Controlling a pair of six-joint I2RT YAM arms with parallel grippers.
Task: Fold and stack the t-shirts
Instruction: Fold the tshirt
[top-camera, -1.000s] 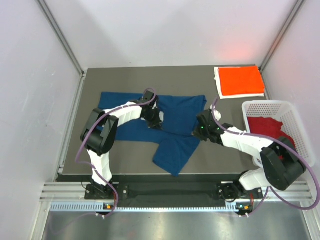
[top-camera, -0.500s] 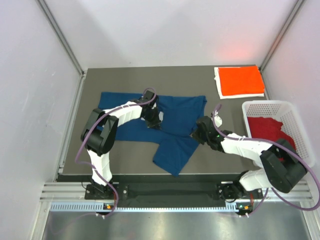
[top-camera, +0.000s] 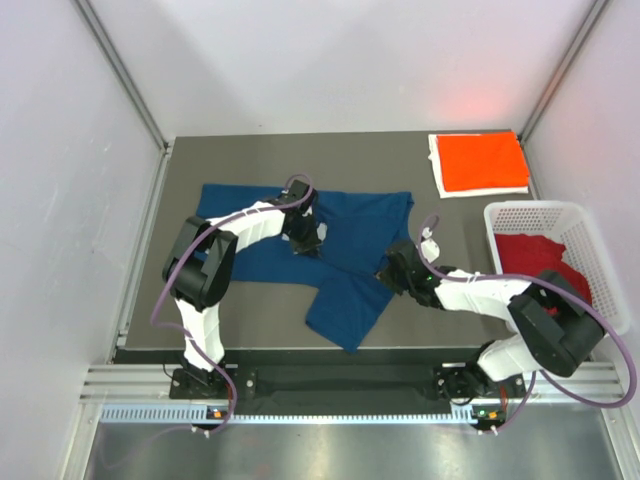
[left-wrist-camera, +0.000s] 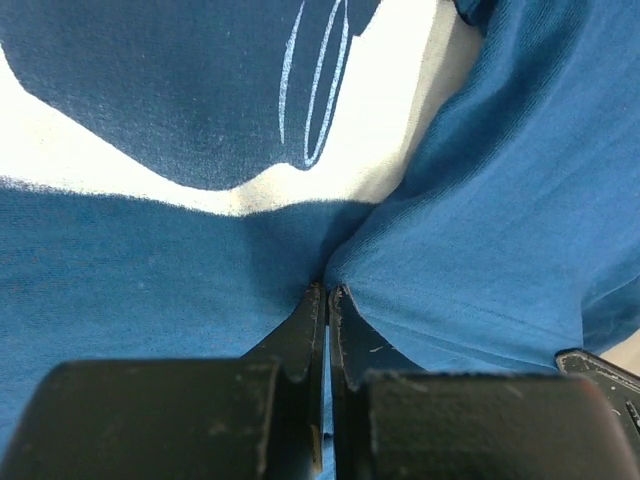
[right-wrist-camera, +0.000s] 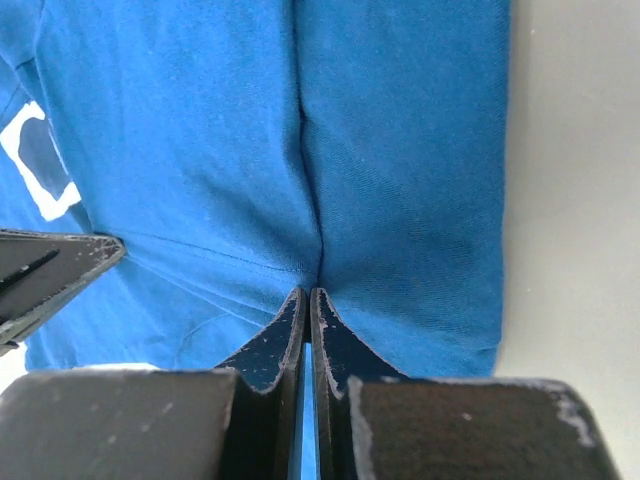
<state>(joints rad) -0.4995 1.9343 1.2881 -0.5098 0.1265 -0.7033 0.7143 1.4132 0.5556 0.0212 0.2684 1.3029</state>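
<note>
The right claw (top-camera: 389, 272) has slid toward the near edge of the worktop (top-camera: 250, 160) and slightly left, drawing its pinched fold of the navy t-shirt (top-camera: 345, 300) along. The right arm (top-camera: 480, 292) now stretches lower and flatter.

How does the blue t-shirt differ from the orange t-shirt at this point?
The blue t-shirt lies spread out and rumpled, partly doubled over; the orange t-shirt is a neat folded rectangle. The blue t-shirt sits mid-table and covers far more of it; the orange t-shirt lies at the far right corner. The left gripper and right gripper each pinch the blue t-shirt; nothing touches the orange t-shirt. Both lie on the table.
</note>
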